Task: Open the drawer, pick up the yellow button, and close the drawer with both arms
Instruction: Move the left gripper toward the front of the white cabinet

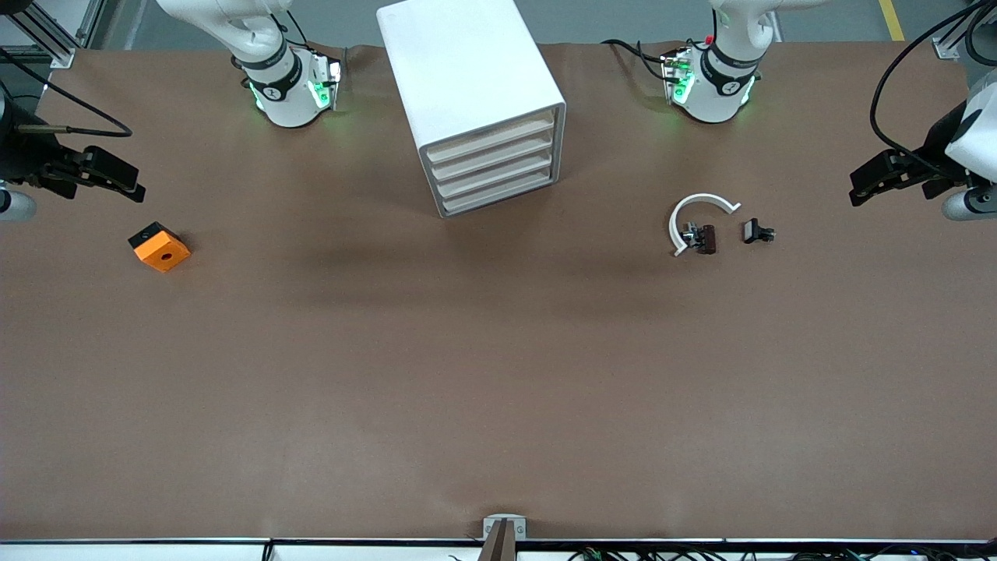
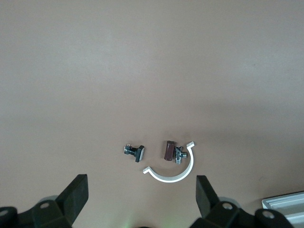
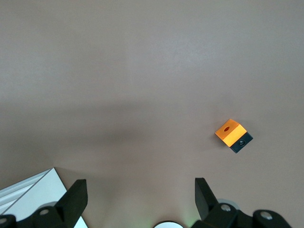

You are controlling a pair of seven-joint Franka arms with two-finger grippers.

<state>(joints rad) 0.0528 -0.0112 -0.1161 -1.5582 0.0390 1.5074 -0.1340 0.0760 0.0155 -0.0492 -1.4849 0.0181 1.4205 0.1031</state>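
Four drawers (image 1: 493, 167) shut in cabinet (image 1: 467, 93), mid-table between left gripper (image 1: 876, 181) and right gripper (image 1: 117, 181); both jaws wide open, empty. Button unseen. Brown table (image 1: 498, 374).

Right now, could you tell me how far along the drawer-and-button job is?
Nothing looks done yet. All four drawers of the white cabinet sit flush and closed, and no button is visible. Nothing is in hand: the left gripper is open above the table's edge at the left arm's end, and the right gripper is open above the other end, near the orange cube. Opening a drawer, taking the button and closing it all remain.
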